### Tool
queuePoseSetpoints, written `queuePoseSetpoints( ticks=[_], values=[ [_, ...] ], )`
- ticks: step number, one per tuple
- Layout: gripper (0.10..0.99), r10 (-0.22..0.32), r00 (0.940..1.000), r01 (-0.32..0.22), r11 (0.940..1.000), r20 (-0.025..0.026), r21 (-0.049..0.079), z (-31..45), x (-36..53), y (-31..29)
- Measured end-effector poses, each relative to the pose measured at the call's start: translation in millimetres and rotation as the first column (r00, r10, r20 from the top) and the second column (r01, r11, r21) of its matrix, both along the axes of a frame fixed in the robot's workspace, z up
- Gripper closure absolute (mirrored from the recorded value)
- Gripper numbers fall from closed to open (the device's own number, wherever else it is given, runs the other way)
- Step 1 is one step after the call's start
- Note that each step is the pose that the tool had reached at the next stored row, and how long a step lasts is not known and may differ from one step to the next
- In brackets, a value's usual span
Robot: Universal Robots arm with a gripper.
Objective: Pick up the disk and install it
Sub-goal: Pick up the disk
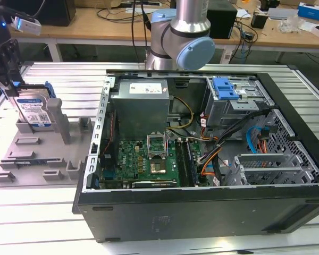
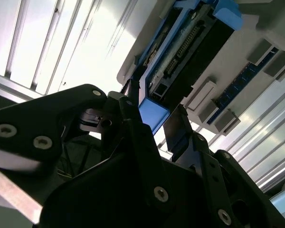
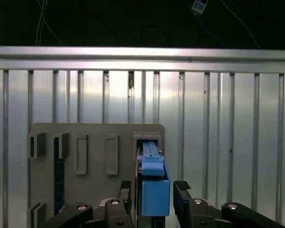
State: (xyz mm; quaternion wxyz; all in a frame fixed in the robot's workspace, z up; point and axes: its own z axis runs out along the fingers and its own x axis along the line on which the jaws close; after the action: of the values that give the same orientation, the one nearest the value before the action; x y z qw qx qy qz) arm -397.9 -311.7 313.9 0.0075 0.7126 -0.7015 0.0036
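The disk (image 1: 34, 111), silver with a white-and-blue label and a blue carrier rail, stands on edge in a slot of the grey fixture (image 1: 37, 154) at the exterior view's left. My black gripper (image 1: 10, 79) hangs right over its top corner. In both wrist views the disk's blue end (image 3: 155, 192) (image 2: 154, 114) lies between the two fingers. One fingertip (image 3: 127, 194) stands a little off the rail, the other fingertip (image 3: 182, 194) is close beside it. My gripper (image 3: 154, 199) (image 2: 154, 126) is open and straddles the disk.
An open computer case (image 1: 202, 212) fills the middle, with a drive cage and blue latch (image 1: 226, 87) at its back right. The arm's grey and blue joint (image 1: 181, 42) rises behind the case. The fixture sits on a ribbed aluminium table (image 3: 228, 142). Cluttered desks stand behind.
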Motion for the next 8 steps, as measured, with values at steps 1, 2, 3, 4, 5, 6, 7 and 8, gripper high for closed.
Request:
queuePoseSetpoints(
  ticks=[1,2,3,4,5,6,7,8],
  values=[
    [0.604,0.0,1.0,0.0,1.0,-0.0001,0.0,-0.7,0.0,0.0],
    [0.604,0.0,1.0,0.0,1.0,-0.0001,0.0,-1.2,0.0,0.0],
    [0.604,0.0,1.0,0.0,1.0,0.0,0.0,-1.6,0.0,0.0],
    [0.604,0.0,1.0,0.0,1.0,0.0,0.0,-2.0,0.0,0.0],
    [0.604,0.0,1.0,0.0,1.0,0.0,0.0,-2.4,0.0,0.0],
    [0.604,0.0,1.0,0.0,1.0,-0.0001,0.0,-3.2,0.0,0.0],
    [0.604,0.0,1.0,0.0,1.0,-0.0001,0.0,-3.6,0.0,0.0],
    [0.604,0.0,1.0,0.0,1.0,-0.0001,0.0,-3.9,0.0,0.0]
  ],
)
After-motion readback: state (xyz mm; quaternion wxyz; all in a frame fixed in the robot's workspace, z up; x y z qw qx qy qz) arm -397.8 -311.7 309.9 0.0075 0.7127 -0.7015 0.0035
